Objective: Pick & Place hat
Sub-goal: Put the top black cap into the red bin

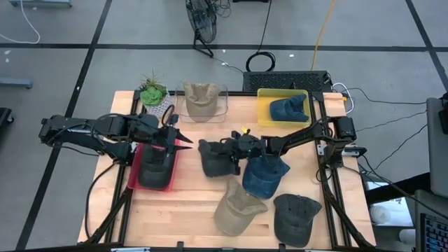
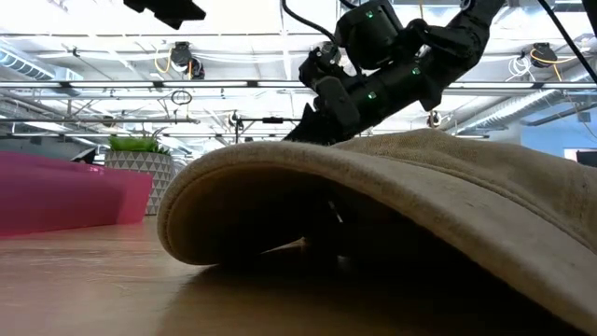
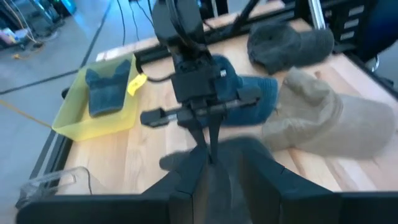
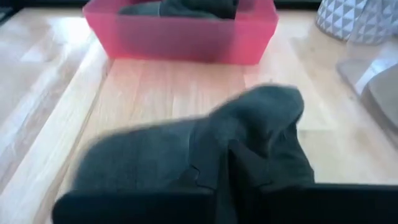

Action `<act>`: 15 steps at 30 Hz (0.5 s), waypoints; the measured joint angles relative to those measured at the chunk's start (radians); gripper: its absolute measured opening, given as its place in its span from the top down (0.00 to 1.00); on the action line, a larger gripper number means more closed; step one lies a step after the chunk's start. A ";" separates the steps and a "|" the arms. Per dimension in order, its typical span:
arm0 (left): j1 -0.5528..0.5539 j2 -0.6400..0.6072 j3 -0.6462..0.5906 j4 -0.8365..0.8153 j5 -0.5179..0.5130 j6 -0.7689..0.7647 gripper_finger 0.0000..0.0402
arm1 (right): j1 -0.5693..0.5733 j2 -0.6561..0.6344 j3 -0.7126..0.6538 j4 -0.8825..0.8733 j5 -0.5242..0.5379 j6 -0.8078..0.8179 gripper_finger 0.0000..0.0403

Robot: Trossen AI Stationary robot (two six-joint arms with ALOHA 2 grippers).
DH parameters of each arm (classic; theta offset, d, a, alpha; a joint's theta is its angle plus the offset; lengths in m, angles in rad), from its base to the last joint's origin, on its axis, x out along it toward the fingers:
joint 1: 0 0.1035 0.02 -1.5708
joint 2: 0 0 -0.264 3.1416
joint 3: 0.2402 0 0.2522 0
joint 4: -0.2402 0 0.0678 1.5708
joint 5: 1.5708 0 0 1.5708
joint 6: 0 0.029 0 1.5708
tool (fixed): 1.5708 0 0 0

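Because the fabric is bunched: the dark grey hat [image 1: 212, 158] lies mid-worktop, just beside the red bin, its crown gathered up where the fingers meet it.
Right end effector [image 1: 225, 151]: fingers drawn together on a fold of that hat's cloth, as the right wrist view shows them pinched into the fabric; the grip looks just taken, the hat not yet lifted clear.
Why this hold: a pinch on soft crown fabric is probably the only purchase a floppy cap offers.
Red bin [image 1: 131, 183]: already holds a dark hat, so it reads as the likely home for this colour.
Left end effector [image 1: 183, 143]: hovers over the red bin's far end, fingers partly apart, holding nothing, aimed toward the pinched hat.
Sorted elsewhere: a blue hat in the yellow bin [image 1: 264, 119], a tan one in the clear bin [image 1: 225, 105].
Still waiting: blue hat [image 1: 264, 176], tan hat [image 1: 236, 208] and charcoal hat [image 1: 295, 218] lie on the worktop [image 1: 189, 224].
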 joint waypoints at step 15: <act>-0.113 0.241 0.000 0.223 -0.030 -0.107 0.76 | -0.005 -0.114 0.001 -0.161 -0.003 -0.099 0.66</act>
